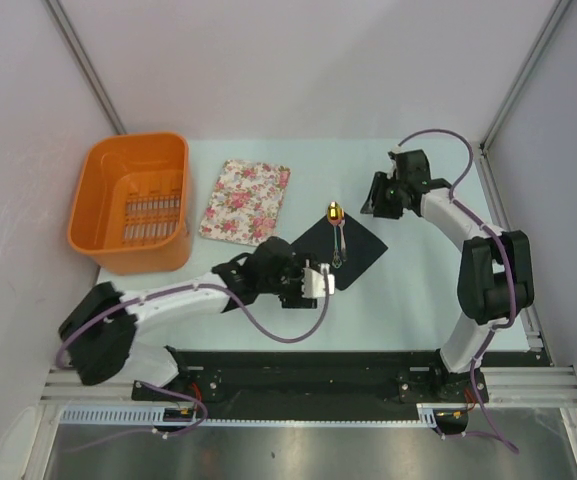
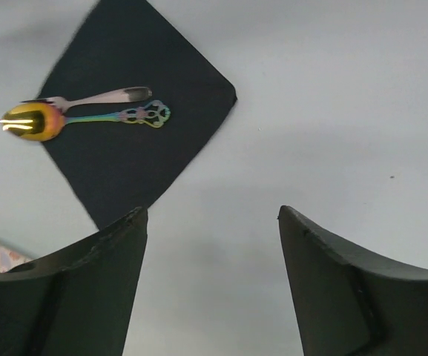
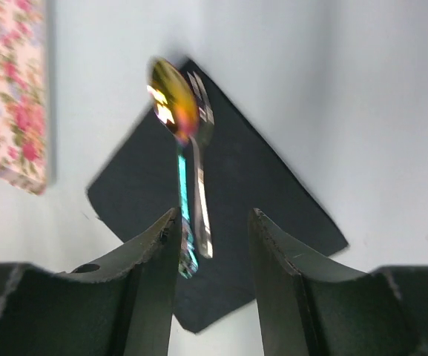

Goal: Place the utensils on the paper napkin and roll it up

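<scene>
The black paper napkin lies as a diamond in the middle of the table. On it lie two utensils side by side: a spoon with a gold head and a thin iridescent handle, and a silver fork, which shows in the left wrist view. The spoon head juts past the napkin's far corner. My left gripper is open and empty at the napkin's near corner. My right gripper is open and empty, above and to the right of the utensils, looking down over their handle ends.
A pink-and-white floral cloth lies left of the napkin, also seen in the right wrist view. An orange basket stands at the far left. White walls close the table's back and sides.
</scene>
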Controlling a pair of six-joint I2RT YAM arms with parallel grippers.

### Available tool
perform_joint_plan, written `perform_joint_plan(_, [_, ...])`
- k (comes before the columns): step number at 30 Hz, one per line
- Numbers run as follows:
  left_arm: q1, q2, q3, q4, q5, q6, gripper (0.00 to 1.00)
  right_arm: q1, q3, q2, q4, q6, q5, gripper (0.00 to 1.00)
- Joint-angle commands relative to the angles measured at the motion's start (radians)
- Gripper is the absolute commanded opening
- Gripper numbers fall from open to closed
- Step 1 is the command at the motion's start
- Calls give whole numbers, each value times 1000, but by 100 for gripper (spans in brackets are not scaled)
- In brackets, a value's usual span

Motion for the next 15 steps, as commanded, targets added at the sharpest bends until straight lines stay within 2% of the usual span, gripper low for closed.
perform_joint_plan(1, [-48,175,62,181,-66,212,73,-53,-75,-25,-37,-25,-134,46])
perform_joint_plan(5, [-83,327,92,255,-102,235,71,-84,-105,-46,-39,-44,-167,47])
perform_joint_plan(15, [-156,490,148,318,-171,269,65,-150,-127,-40,-36,-38,-233,47])
